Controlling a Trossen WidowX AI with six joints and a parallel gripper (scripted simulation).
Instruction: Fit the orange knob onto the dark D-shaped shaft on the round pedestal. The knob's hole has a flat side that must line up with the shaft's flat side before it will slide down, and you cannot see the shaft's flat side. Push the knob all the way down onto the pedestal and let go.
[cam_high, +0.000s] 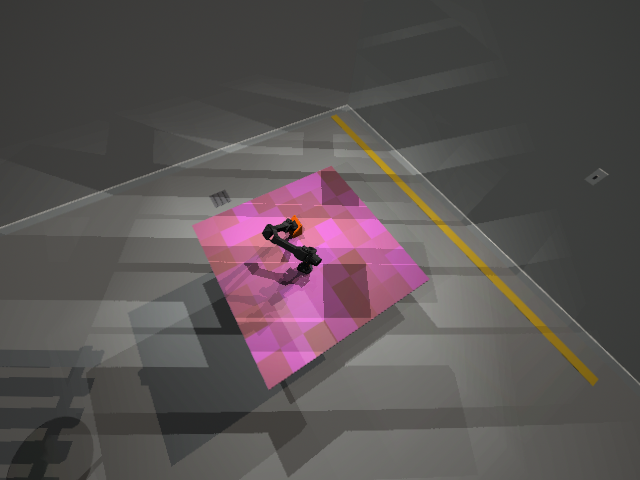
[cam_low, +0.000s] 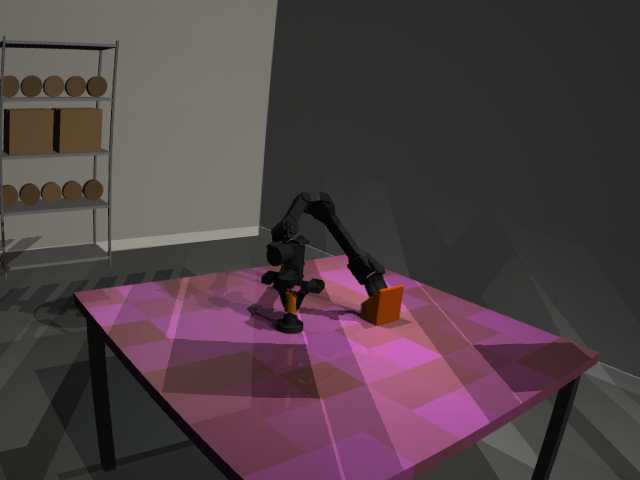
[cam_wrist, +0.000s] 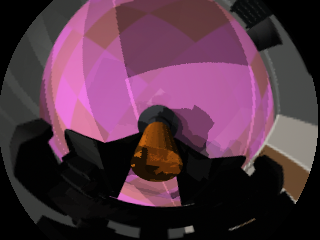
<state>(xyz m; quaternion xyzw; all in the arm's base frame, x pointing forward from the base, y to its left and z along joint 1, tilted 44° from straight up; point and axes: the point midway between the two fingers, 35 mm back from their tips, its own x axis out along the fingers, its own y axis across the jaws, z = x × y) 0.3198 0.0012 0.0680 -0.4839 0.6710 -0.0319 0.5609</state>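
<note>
A pink and purple table (cam_low: 465, 408) with dark legs fills the near part of the room in the exterior view. Light and dark patches lie across its top.

Near the middle of the table stands the round pedestal (cam_low: 289, 325), small and dark. Right over it is the orange knob (cam_low: 291, 301), held upright with its narrow end pointing down at the pedestal. The knob is not down on the pedestal; how much space is left between them is too small to tell. The dark shaft is hidden.

The gripper (cam_low: 292, 289) points straight down and is closed tight on the knob, 1 finger on each side. In the wrist view the knob (cam_wrist: 158, 154) sits between the 2 dark fingers, and the round pedestal (cam_wrist: 159, 119) shows just past its tip.

A little to the right and farther back sits an orange block (cam_low: 383, 304), at the foot of the black arm (cam_low: 330, 217). The arm goes up from there, bends at the top, and comes down to the gripper.

Far off on the left, by the pale wall, stands a metal shelf rack (cam_low: 112, 155). It holds 2 brown boxes (cam_low: 51, 130) and 2 rows of brown round things (cam_low: 53, 85).

In the top view the arm (cam_high: 292, 246) looks tiny on the pink table (cam_high: 289, 351), and a long yellow line (cam_high: 465, 248) runs along the floor on the right
</note>
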